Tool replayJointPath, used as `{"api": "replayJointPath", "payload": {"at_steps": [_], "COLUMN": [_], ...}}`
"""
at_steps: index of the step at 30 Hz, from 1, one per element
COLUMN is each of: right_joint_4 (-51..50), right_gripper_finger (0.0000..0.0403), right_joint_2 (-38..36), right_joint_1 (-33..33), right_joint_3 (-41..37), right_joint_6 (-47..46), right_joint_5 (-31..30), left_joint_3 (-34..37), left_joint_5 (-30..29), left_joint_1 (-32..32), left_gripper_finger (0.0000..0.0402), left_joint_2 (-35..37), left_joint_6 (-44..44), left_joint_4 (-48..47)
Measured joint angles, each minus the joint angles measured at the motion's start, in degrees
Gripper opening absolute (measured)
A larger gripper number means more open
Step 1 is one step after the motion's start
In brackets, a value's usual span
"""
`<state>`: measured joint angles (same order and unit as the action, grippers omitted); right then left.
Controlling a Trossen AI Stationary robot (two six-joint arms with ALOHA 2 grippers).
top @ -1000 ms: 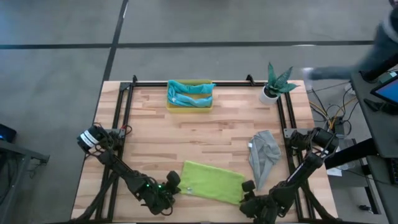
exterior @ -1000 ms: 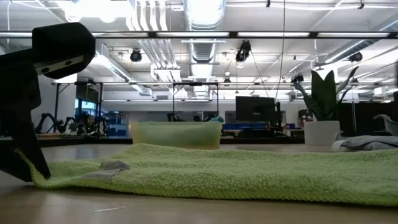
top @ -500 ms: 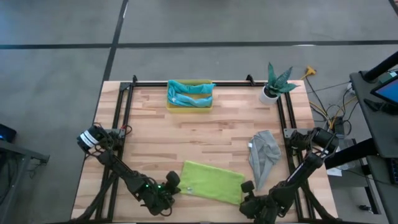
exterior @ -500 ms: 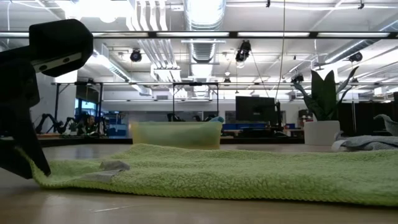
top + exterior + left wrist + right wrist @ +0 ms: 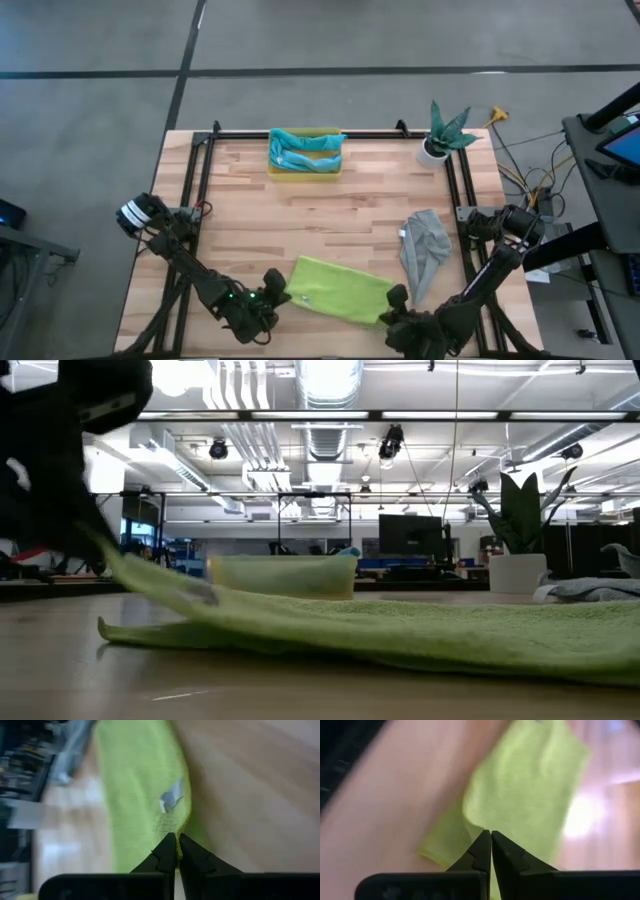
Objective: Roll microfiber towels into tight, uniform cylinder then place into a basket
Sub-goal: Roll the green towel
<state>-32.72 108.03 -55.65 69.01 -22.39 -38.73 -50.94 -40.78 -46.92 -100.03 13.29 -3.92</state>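
At the counter's (image 5: 330, 215) near edge, left hand (image 5: 272, 292) and right hand (image 5: 393, 306) each pinch a corner of the lime towel (image 5: 340, 290), seemingly lifted; fold both corners forward evenly, keeping tension.

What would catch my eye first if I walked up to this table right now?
Probably the lime green cloth towel at the table's near edge, pinched at its near corners by the left gripper and the right gripper. Next, the yellow plastic basket at the far edge, holding teal towels.
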Motion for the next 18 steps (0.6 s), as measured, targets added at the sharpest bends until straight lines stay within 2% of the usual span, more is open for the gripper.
{"api": "replayJointPath", "payload": {"at_steps": [6,12,18], "right_joint_4": [-12.6,-19.5,-33.8], "right_gripper_finger": [0.0009,0.0009,0.0009], "right_joint_2": [0.0,0.0,0.0], "right_joint_1": [-0.1,0.9,1.2], "right_joint_3": [4.0,2.9,0.9], "right_joint_6": [-2.1,-8.1,-22.7], "right_joint_5": [-6.9,-10.8,-20.0], "left_joint_3": [0.5,0.9,0.7], "left_joint_5": [-8.9,-17.3,-30.0], "left_joint_1": [0.4,2.9,5.6], "left_gripper_finger": [0.0000,0.0000,0.0000], "left_joint_2": [2.0,2.5,2.5], "left_joint_6": [3.7,5.5,7.0], "left_joint_4": [-2.3,-2.3,-2.5]}}
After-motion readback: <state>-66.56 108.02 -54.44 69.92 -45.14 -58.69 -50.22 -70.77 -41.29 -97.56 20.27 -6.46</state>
